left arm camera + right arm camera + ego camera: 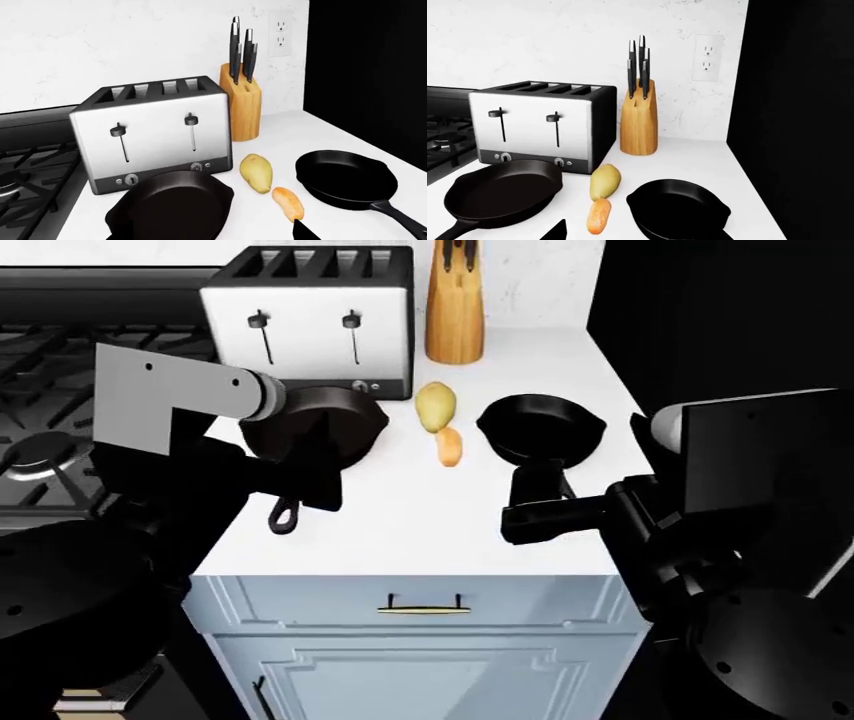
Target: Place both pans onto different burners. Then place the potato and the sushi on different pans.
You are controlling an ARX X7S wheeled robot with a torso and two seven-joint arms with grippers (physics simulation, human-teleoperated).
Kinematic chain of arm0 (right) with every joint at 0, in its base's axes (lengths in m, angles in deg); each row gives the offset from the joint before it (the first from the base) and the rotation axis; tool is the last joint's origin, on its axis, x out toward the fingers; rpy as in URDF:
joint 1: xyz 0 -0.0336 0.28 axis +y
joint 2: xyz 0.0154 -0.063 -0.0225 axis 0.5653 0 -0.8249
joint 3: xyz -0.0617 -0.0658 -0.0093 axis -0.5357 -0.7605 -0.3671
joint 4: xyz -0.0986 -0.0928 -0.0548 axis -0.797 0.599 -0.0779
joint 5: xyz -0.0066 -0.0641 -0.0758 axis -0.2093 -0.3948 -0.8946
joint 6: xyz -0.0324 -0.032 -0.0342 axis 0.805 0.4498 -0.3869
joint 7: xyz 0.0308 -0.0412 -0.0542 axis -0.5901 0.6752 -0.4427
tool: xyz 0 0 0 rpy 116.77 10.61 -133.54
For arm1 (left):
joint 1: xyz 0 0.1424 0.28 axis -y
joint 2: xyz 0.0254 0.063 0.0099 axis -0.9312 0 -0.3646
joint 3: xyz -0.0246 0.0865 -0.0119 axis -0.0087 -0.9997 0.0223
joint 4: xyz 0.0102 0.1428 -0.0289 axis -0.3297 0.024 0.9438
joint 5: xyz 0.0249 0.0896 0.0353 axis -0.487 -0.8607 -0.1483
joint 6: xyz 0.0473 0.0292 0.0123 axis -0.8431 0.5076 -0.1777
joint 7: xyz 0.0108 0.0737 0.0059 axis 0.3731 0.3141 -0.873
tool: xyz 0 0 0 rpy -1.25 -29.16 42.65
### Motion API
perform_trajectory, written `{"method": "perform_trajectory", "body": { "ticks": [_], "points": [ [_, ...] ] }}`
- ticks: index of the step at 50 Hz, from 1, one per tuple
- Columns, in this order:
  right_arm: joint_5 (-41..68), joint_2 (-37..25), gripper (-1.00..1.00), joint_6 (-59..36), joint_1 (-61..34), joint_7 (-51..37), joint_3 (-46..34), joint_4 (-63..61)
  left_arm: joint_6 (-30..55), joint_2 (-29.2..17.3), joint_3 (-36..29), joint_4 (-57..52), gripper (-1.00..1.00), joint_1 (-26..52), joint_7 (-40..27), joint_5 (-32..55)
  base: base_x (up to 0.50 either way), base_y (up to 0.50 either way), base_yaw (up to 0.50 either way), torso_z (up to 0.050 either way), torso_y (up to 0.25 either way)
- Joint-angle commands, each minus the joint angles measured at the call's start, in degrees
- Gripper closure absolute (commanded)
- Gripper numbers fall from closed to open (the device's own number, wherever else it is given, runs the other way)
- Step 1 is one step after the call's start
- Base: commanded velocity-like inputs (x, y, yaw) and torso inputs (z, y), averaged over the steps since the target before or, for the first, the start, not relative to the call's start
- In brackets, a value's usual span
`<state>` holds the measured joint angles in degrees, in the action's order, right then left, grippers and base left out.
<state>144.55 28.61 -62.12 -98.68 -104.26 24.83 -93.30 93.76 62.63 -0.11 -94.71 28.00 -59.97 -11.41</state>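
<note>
Both pans sat on the white desk [400,520] to the right of the stove, neither yet on a burner; the larger skillet [314,430] lay in front of the toaster [310,315], its long handle running back toward the robot and slightly leftward, ending in a loop near the desk's front; the smaller pan [538,428] lay further right, its short handle also pointing toward the robot. The potato [435,405] and the sushi [449,446] lay between the two pans, end to end and nearly touching, long axes running front to back. The burners [40,455] stood off to the left, beyond the skillet.

The left end effector [314,480] hovered close over the skillet's handle side, so the left arm was plainly the nearer to it and to the stove; the right end effector [534,510] hung just behind the smaller pan's handle. I could not tell how far either one stood open: dark fingers merged with dark pans, and the wrist views showed only fingertips; neither appeared to hold anything.
</note>
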Motion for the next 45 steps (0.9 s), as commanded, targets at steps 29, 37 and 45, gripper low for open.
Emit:
{"method": "perform_trajectory", "body": {
  "ticks": [29,37,45],
  "points": [
    [0.4,-1.9,-1.0,2.4,0.7,-1.1,-1.2,1.1,-1.0,-0.4,-0.8,1.7,-1.0,-0.3,-1.6,2.4,0.14,0.0,0.0,0.0,0.0],
    [-0.2,-2.3,-1.0,3.0,0.9,-1.1,-1.6,1.3,-1.6,-0.6,-1.1,2.0,-1.0,-0.5,-1.4,2.3,0.14,0.0,0.0,0.0,0.0],
    [-0.2,-2.6,-1.0,3.2,0.8,-1.3,-2.0,1.5,-2.1,-0.8,-1.3,2.0,-1.0,-0.6,-1.4,2.3,0.13,0.0,0.0,0.0,0.002]
  ]
}}
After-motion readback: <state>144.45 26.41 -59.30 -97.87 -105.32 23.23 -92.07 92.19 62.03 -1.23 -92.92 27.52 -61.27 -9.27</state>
